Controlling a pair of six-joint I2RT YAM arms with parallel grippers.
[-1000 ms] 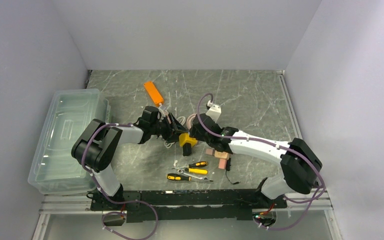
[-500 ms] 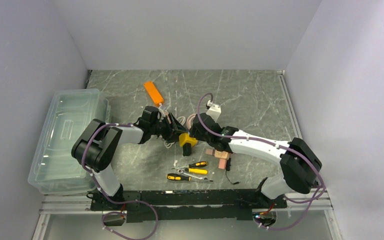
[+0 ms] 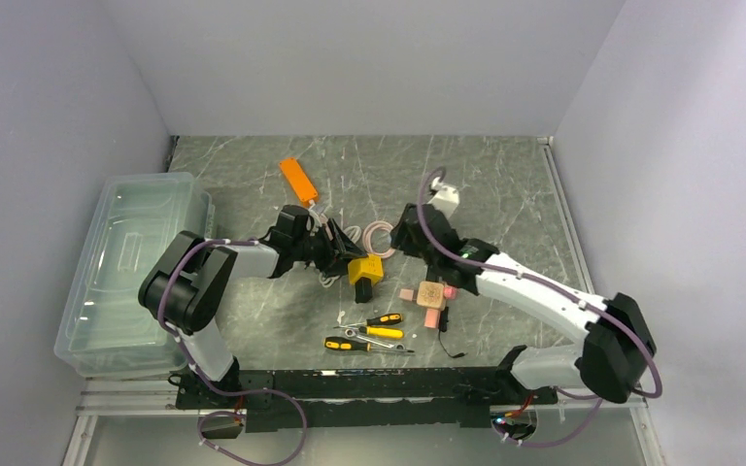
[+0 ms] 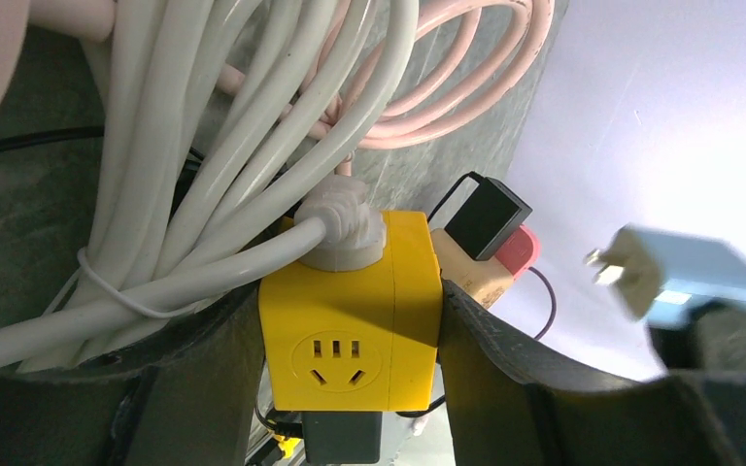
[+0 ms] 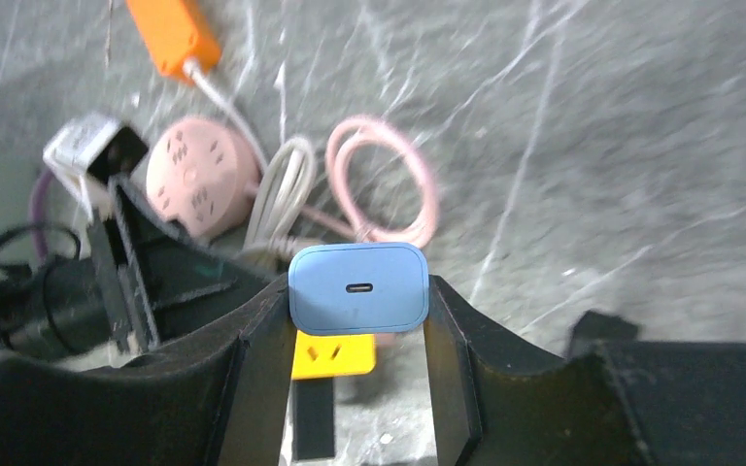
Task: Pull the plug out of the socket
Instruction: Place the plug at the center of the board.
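The plug (image 5: 357,288) is already out of the socket (image 4: 350,325). In the left wrist view its two prongs are bare, and there is open air between them and the yellow cube. So I judge that the pulling itself is done, and the step in hand is the last one: taking the plug away and putting it down.

The left gripper (image 4: 350,364) holds the socket, with one finger pressed on each side of the cube and the jaws narrow. The front face of the cube, with its holes, is empty. A white cable (image 4: 204,194) goes into another face of the cube and lies in a bundle, with loops of pink cable (image 4: 466,58) behind it. The right gripper (image 5: 357,291) holds the plug, a small blue block, between its two fingers, which are closed on its sides.

The socket is near the middle of the table (image 3: 505,184), a little toward the near edge. The plug is near it, on the side of the right edge and slightly farther back. It seems lifted off the surface, but I cannot tell how high.

The next move, in my opinion, is for the right arm. It should carry the plug toward the right edge, where the table is bare, lower it and only then open the fingers. It should avoid the pink cable and the blocks (image 3: 430,296) near the socket. The left gripper can release the socket after that.
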